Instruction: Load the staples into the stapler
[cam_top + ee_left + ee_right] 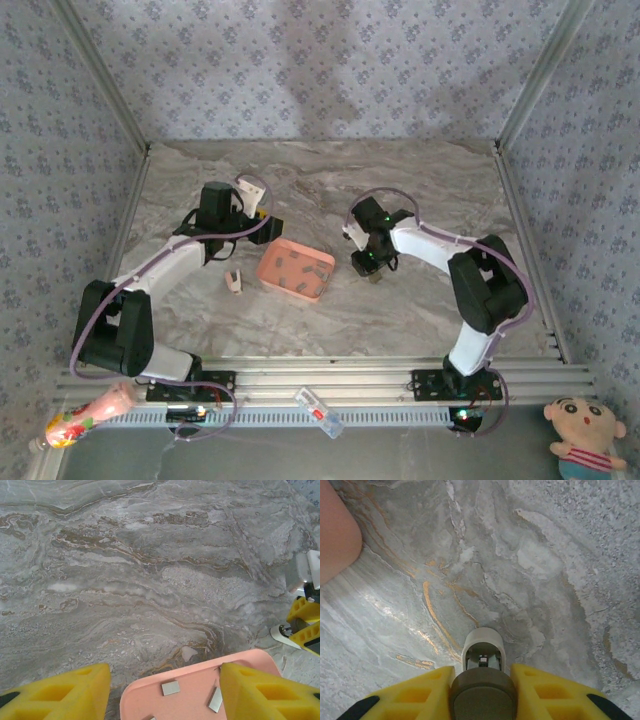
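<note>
The pink tray (272, 262) lies mid-table with several small grey staples (297, 268) scattered in it. In the left wrist view its corner (200, 667) holds flat staples (170, 687). My left gripper (264, 226) hovers over the tray's far-left corner; its yellow fingers (65, 695) stand wide apart, open (162, 680), holding nothing. Right of the tray, my right gripper (368, 262) points down at the table. Its yellow fingers (420, 695) are on both sides of the grey stapler (483, 650), closing but not yet shut on it (482, 672). The stapler's light nose points away, just above the marble.
A small beige piece (233, 282) stands on the marble left of the tray. Patterned walls and metal posts enclose the table. On the front rail (330, 385) side lie a clear plastic item (318, 410), a colourful object (85, 415) and a plush doll (585, 435).
</note>
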You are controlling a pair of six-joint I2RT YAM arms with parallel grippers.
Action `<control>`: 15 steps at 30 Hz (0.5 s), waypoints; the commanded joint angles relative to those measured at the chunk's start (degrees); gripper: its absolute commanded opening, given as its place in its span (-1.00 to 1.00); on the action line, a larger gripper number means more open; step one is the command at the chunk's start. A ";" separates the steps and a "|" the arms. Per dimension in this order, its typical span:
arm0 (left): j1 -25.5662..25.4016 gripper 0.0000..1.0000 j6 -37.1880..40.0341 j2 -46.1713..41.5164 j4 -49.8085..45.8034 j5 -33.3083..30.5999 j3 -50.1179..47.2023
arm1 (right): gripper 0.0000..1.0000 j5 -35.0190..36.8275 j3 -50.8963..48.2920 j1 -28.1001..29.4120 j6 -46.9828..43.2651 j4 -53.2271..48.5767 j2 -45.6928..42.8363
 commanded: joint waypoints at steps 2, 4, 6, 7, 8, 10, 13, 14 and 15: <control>-0.17 0.22 1.59 -0.74 2.83 5.97 -0.55 | -0.45 -4.68 -3.48 -0.06 -4.25 5.72 -10.05; -1.25 0.28 1.63 -1.05 4.50 7.77 -0.63 | -0.46 -8.53 -7.51 -0.96 -6.30 11.43 -15.48; -2.62 0.24 3.32 -1.62 5.40 9.02 -0.58 | -0.47 -13.77 -11.15 -2.51 -9.54 16.90 -20.20; -3.42 0.24 4.42 -1.88 5.71 9.76 -0.49 | -0.47 -17.62 -13.30 -3.55 -11.04 19.46 -22.67; -4.04 0.24 5.23 -2.18 5.98 10.35 -0.43 | -0.48 -21.19 -14.94 -4.58 -12.90 21.63 -24.59; -5.44 0.25 8.13 -2.79 7.14 13.23 -0.79 | -0.52 -30.40 -19.22 -6.75 -17.30 26.87 -28.58; -8.22 0.21 14.98 -3.66 6.87 16.15 -1.05 | -0.61 -42.70 -24.24 -9.96 -22.42 34.13 -32.57; -9.22 0.20 16.87 -3.96 6.53 15.98 -1.18 | -0.62 -45.52 -24.99 -10.63 -23.33 35.27 -33.09; -10.30 0.20 19.19 -4.16 6.60 16.15 -1.29 | -0.62 -48.18 -25.10 -11.10 -24.52 35.44 -33.42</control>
